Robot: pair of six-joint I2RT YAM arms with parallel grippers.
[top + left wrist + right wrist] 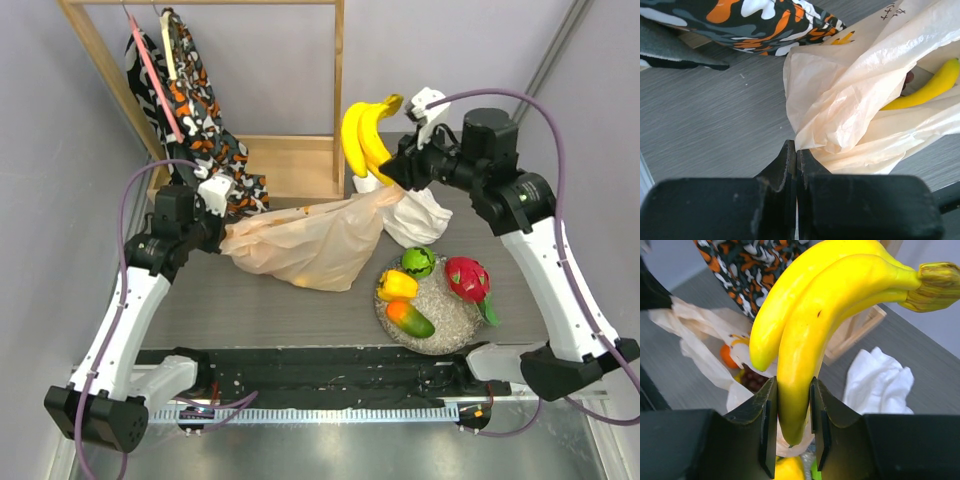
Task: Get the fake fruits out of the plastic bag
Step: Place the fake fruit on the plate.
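1. Grey surface [270, 310], seen from the top camera, carries the peach plastic bag [300, 245], which lies slack in the middle, stretched between the two arms.
   - The left claw [222, 238] is together on the bag's left edge.
   - The right claw [384, 176] is clamped on the lower end of the banana bunch [362, 135], held upright in the air just above the bag's right end.
   - A white cloth [420, 222] lies just beside that end, under the right arm.
   - Front right, a clear dish [450, 315] holds a lime [417, 262], a dragon fruit [466, 278], a mango [410, 318] and a yellow fruit [397, 285].
   - Behind the bag stands a wooden rack [300, 160]. Patterned fabric [195, 110] hangs from it down to the surface, close to the left claw.
   - Bare surface runs from the bag to the near edge, left of the dish.

2. Left wrist view: the fingers press together with the bag's crumpled edge pinched at their tips.
   - The fabric lies just beyond, at upper left.
   - Open grey surface spreads to the left.
   - A yellow banana shows between the bag's folds at right.

3. Right wrist view: the fingers sit either side of one banana near its tip.
   - Below, the bag's mouth gapes, with an orange fruit [729, 356] and dark grapes [752, 381] inside.
   - The cloth lies at right, and the rack's base and the fabric are behind the bunch.
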